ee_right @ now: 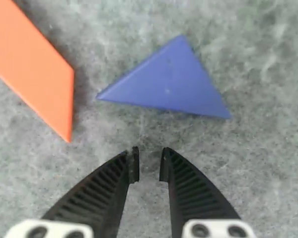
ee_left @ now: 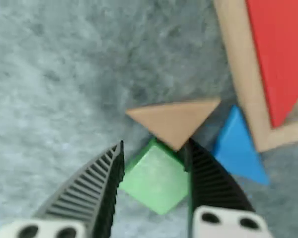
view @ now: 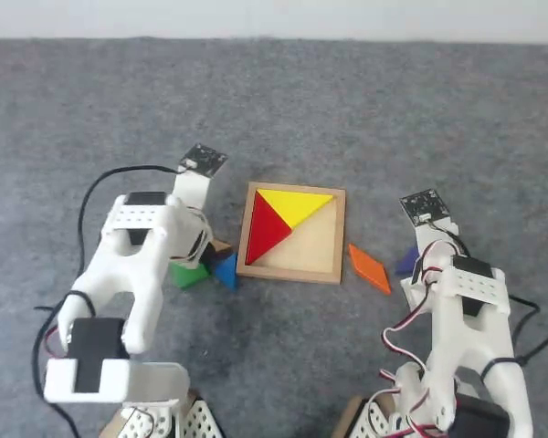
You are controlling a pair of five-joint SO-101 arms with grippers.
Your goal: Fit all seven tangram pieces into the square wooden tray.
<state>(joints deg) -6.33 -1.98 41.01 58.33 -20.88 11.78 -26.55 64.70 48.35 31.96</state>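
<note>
Closing on the square [ee_left: 156,178] was judged the step in hand. The left end effector [ee_left: 154,144] was seen released, with one finger set at either side of the square. That piece lay on the worktop [view: 393,109] left of the tray [view: 292,272], its far corner touching the tan triangle [ee_left: 174,119], and the blue triangle [ee_left: 236,148] lay just beside it at the tray's rim. A clean pinch was thought to need flat sides caught rather than corners, and a lift clear of both neighbours so that neither would be dragged. The red triangle [view: 263,228] and yellow triangle [view: 294,204] were seated in the tray, with its other half bare. The left arm [view: 132,265] was bent forward and pitched steeply down. The right end effector [ee_right: 148,161] was nearly clenched and empty, near the navy triangle [ee_right: 171,82] and the parallelogram [ee_right: 35,74].
</note>
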